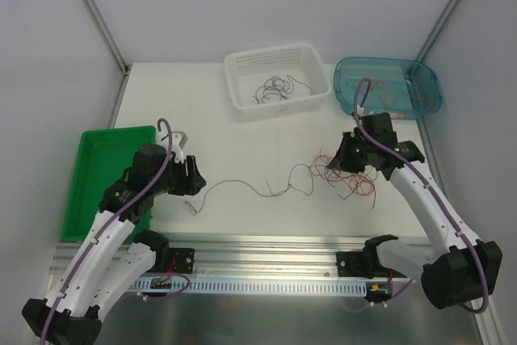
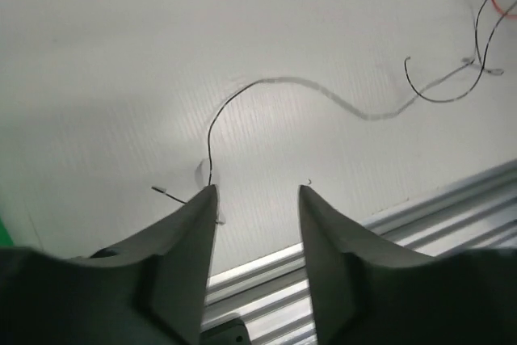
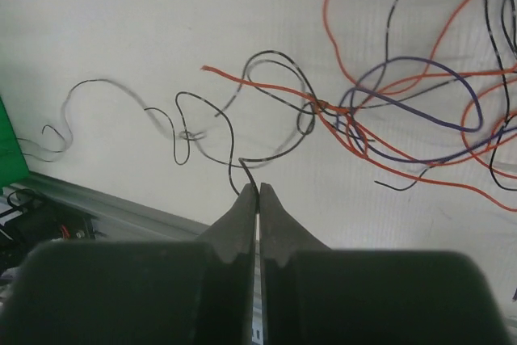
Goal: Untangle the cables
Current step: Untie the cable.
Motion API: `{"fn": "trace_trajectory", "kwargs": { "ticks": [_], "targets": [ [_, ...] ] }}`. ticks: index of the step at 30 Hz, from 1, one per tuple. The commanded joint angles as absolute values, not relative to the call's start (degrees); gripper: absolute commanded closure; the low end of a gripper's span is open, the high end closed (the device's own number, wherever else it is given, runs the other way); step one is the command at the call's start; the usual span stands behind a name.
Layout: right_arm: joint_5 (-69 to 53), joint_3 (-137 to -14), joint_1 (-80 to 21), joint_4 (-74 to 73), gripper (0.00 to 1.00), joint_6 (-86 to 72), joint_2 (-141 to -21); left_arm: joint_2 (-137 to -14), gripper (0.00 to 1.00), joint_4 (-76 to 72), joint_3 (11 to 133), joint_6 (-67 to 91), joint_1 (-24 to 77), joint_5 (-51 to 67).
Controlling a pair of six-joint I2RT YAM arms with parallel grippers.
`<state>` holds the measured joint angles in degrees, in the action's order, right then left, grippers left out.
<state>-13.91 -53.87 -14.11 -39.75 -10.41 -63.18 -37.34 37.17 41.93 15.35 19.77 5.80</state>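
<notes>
The cables are a loose tangle (image 1: 349, 175) of orange, red, black and purple wires lying right of centre. One long black cable (image 1: 242, 187) trails from it leftward across the table. My right gripper (image 1: 343, 155) is over the tangle's left side. In the right wrist view it (image 3: 258, 190) is shut on that black cable (image 3: 245, 164), with the tangle (image 3: 388, 111) just beyond. My left gripper (image 2: 257, 190) stands open above the table. The black cable's free end (image 2: 210, 151) lies at its left fingertip, and nothing is between the jaws.
A white basket (image 1: 234, 62) at the back holds a few dark wires. To its right is a teal tub (image 1: 428, 78) with orange strands inside. A green tray (image 1: 97, 175) lies at the left edge. An aluminium rail (image 1: 266, 244) runs along the near edge.
</notes>
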Motion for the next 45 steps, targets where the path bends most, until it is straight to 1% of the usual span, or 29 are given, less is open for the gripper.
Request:
{"fn": "trace_trajectory", "kwargs": {
  "ticks": [1, 2, 3, 4, 6, 10, 12, 13, 19, 21, 23, 24, 26, 29, 31, 32, 33, 34, 36, 37, 38, 39, 40, 41, 43, 44, 45],
  "targets": [
    [-14.76, -59.67, -17.83, -37.36, 0.99, -8.88, -60.74, -36.39, 0.47, 29.19, 40.0, 16.7, 19.42, 19.58],
    [-15.81, -61.59, -18.28, -37.18, 0.99, -8.44, -59.25, -36.21, 0.41, 27.79, 39.82, 16.79, 19.42, 20.99],
    [-18.43, -62.83, -18.72, -37.09, 0.99, -7.83, -58.8, -35.95, 0.29, 24.47, 39.81, 17.22, 19.51, 23.79],
    [-19.94, -64.06, -19.24, -37.61, 0.99, -6.08, -58.36, -35.95, 0.23, 22.95, 39.73, 17.4, 19.51, 25.12],
    [-25.45, -67.66, -19.42, -38.32, 0.99, -3.88, -57.75, -36.99, 0.17, 18.05, 39.9, 17.58, 19.77, 29.42],
    [-35.66, -70.75, -19.69, -39.46, 0.99, 2.1, -56.51, -40.95, 0.17, 11.01, 41.65, 17.66, 20.47, 36.89],
    [-39.35, -71.19, -19.77, -39.64, 0.99, 3.86, -56.25, -43.14, 0.18, 8.1, 42.01, 18.36, 21.0, 38.4],
    [-40.59, -71.1, -19.95, -39.38, 0.99, 4.3, -56.16, -43.68, 0.18, 4.26, 41.66, 18.37, 21.79, 39.19],
    [-50.0, -70.05, -21.18, -36.83, 0.99, 7.99, -54.58, -48.95, 0.22, -9.65, 36.93, 17.14, 22.24, 37.89],
    [-52.28, -70.14, -21.44, -37.0, 0.99, 9.05, -54.49, -51.4, 0.24, -17.64, 34.12, 17.22, 22.32, 39.36],
    [-53.43, -70.4, -21.62, -37.79, 0.99, 10.89, -54.67, -54.38, 0.26, -27.45, 32.7, 18.1, 22.5, 42.87],
    [-54.22, -70.31, -21.53, -37.97, 0.99, 11.42, -54.84, -55.36, 0.27, -29.95, 32.35, 18.98, 22.85, 45.67],
    [-54.58, -70.23, -21.71, -38.76, 0.99, 12.74, -55.63, -57.9, 0.27, -32.16, 33.31, 18.38, 24.42, 47.19],
    [-56.86, -70.22, -22.15, -39.11, 0.99, 14.06, -57.74, -60.19, 0.25, -32.08, 36.12, 12.67, 30.4, 45.45],
    [-52.5, -72.06, -23.2, -42.87, 0.99, 15.02, -59.58, -61.25, 0.25, -30.77, 38.4, 10.29, 32.78, 43.08],
    [-46.38, -74.77, -24.07, -45.33, 0.99, 17.12, -62.46, -61.87, 0.26, -30.07, 39.02, 10.98, 32.87, 42.46],
    [-43.27, -76.27, -24.52, -50.14, 0.99, 18.1, -63.97, -61.79, 0.26, -28.06, 39.81, 10.99, 32.87, 41.58],
    [-40.89, -77.16, -24.87, -51.4, 0.97, 18.54, -65.46, -61.44, 0.27, -27.08, 39.73, 11.07, 32.96, 38.7],
    [-38.94, -76.91, -27.06, -51.07, 0.85, 17.23, -68.02, -58.11, 0.26, -24.62, 37.8, 11.86, 32.87, 33.69],
    [-38.07, -76.38, -28.29, -50.46, 0.78, 16.1, -68.72, -56.62, 0.26, -23.74, 36.66, 12.39, 32.87, 26.88],
    [-35.01, -75.77, -31.09, -50.1, 0.61, 15.39, -69.25, -52.95, 0.25, -22.6, 34.3, 13.0, 32.87, 24.02],
    [-33.15, -74.72, -32.24, -50.53, 0.55, 15.38, -70.48, -50.91, 0.25, -21.72, 32.97, 13.01, 32.87, 22.08],
    [-30.61, -73.75, -33.04, -50.71, 0.52, 14.86, -70.75, -48.97, 0.24, -20.4, 31.74, 13.36, 32.87, 18.49],
    [-24.06, -72.52, -33.39, -50.28, 0.48, 13.64, -70.4, -45.47, 0.23, -19.69, 30.6, 14.14, 32.87, 17.33],
    [-16.65, -67.78, -33.22, -48.26, 0.41, 8.63, -68.04, -42.9, 0.23, -15.33, 28.92, 13.89, 32.87, 16.26],
    [-10.09, -66.46, -33.14, -47.99, 0.4, 6.7, -67.42, -41.5, 0.23, -13.99, 29.0, 13.45, 32.87, 16.26],
    [-7.41, -65.05, -33.13, -48.16, 0.4, 3.2, -66.89, -41.31, 0.23, -12.76, 28.92, 13.53, 32.87, 16.09]
  ]
}}
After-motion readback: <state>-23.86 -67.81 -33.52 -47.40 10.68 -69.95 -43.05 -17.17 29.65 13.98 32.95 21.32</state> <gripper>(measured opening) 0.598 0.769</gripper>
